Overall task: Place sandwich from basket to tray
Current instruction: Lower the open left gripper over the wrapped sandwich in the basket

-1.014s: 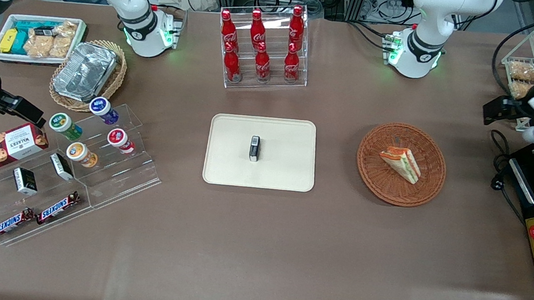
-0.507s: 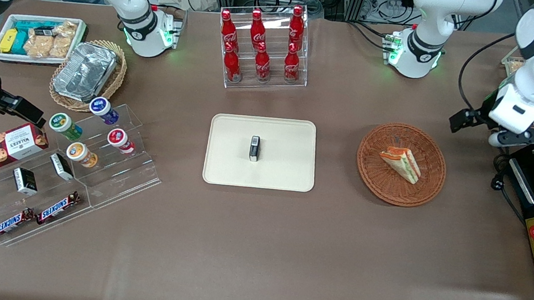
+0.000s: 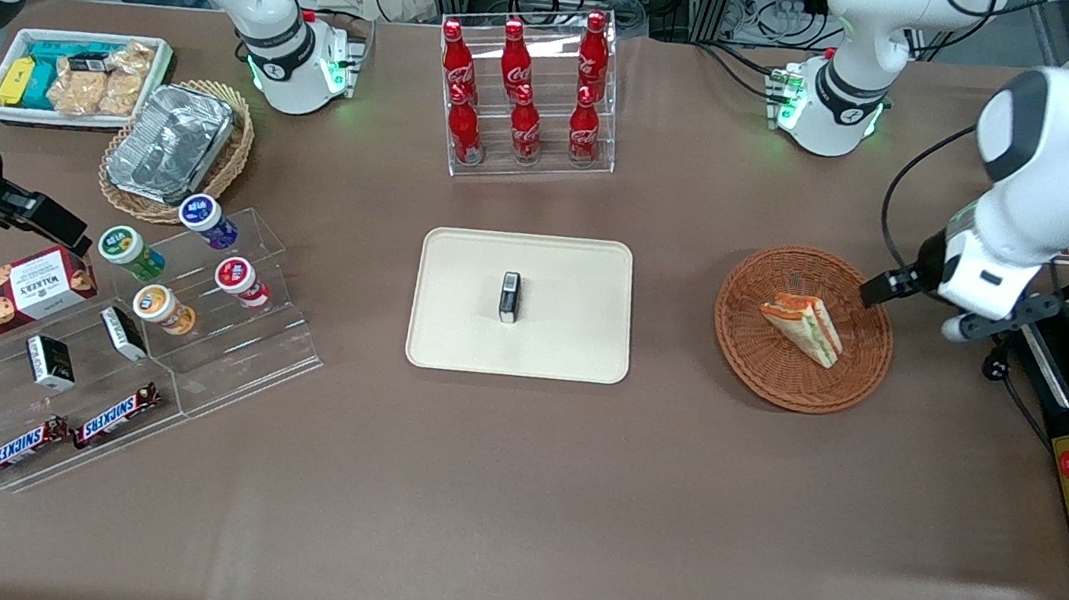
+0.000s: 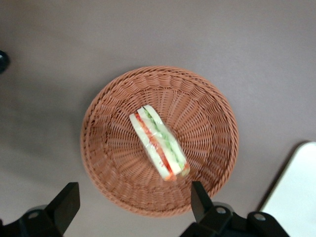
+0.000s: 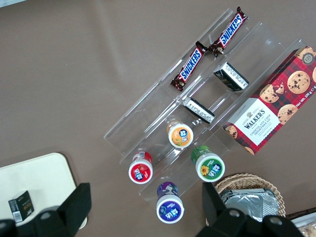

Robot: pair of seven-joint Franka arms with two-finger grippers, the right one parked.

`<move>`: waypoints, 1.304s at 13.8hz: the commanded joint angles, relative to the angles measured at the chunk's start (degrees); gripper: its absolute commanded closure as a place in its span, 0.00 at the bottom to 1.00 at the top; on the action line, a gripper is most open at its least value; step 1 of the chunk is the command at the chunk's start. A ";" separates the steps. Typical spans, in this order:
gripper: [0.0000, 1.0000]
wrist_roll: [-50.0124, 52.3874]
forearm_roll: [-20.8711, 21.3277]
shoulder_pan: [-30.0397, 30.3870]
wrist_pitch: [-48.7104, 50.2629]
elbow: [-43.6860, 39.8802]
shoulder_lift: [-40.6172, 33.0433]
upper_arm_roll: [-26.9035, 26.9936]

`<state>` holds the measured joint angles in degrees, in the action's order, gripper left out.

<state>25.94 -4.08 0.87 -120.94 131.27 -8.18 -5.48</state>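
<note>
**Arm swings in over the basket; sandwich untouched**

Front view: Since the earlier frames the working arm has come in from its end of the desk (image 3: 512, 499). A second ago its pincer hung over the black equipment near the wire rack of snacks; half a second ago it was just outside the basket; now the pincer (image 3: 907, 300) sits above the basket's rim on the working arm's side. The basket (image 3: 768, 367) has not shifted, and the sandwich (image 3: 803, 329) lies in it exactly as before, pale bread with red and green layers showing. The tray (image 3: 450, 331) stays put toward the middle of the desk, well apart from the basket, with a small dark box (image 3: 510, 296) standing on it. The bottle rack (image 3: 524, 93), farther from the camera than the tray, is unchanged too.

Left wrist view: The camera looks straight down on the basket (image 4: 108, 163), with the sandwich (image 4: 159, 142) lying on its side near the centre of the weave, filling edge up. The pincer (image 4: 131, 202) is spread wide: one dark finger (image 4: 66, 202) shows just outside the rim, the other over the rim, and neither touches the sandwich. A corner of the tray (image 4: 296, 192) appears beside the basket.

Right wrist view: It shows the clear stepped stand (image 5: 163, 103) with candy bars (image 5: 210, 47), small tubs and a cookie box (image 5: 271, 116), plus a corner of the tray (image 5: 39, 180).
</note>
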 commanded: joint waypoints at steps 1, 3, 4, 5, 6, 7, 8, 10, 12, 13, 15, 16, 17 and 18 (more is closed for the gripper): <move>0.00 4.80 -0.93 -0.26 -6.31 5.04 0.00 -0.93; 0.00 8.15 -0.93 -0.43 -8.34 5.57 1.93 -1.38; 0.00 9.55 -0.93 -0.78 -8.96 5.92 2.29 -1.81; 0.00 10.61 -0.84 -0.87 -9.92 6.45 2.99 -1.90; 0.00 11.14 -0.84 -0.87 -11.15 6.71 3.78 -1.99; 0.00 11.58 -0.93 -0.87 -12.12 6.89 5.35 -1.99; 0.00 12.81 -0.93 -1.39 -13.52 7.15 6.41 -2.08; 0.00 16.14 -0.93 -2.01 -16.68 8.12 7.82 -2.17; 0.00 18.52 -0.93 -2.10 -19.76 9.00 9.75 -2.52; 0.00 19.92 -0.93 -2.10 -21.08 9.00 10.54 -2.95; 0.00 21.25 -0.84 -2.19 -22.40 9.09 11.60 -3.31; 0.00 21.26 -0.84 -2.71 -22.85 9.44 11.96 -3.31; 0.00 21.26 -0.93 -2.80 -23.37 9.79 12.13 -3.31; 0.00 21.26 -0.84 -2.89 -24.51 10.31 12.66 -3.31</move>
<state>45.98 -4.41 -1.20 -142.89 140.18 4.19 -8.86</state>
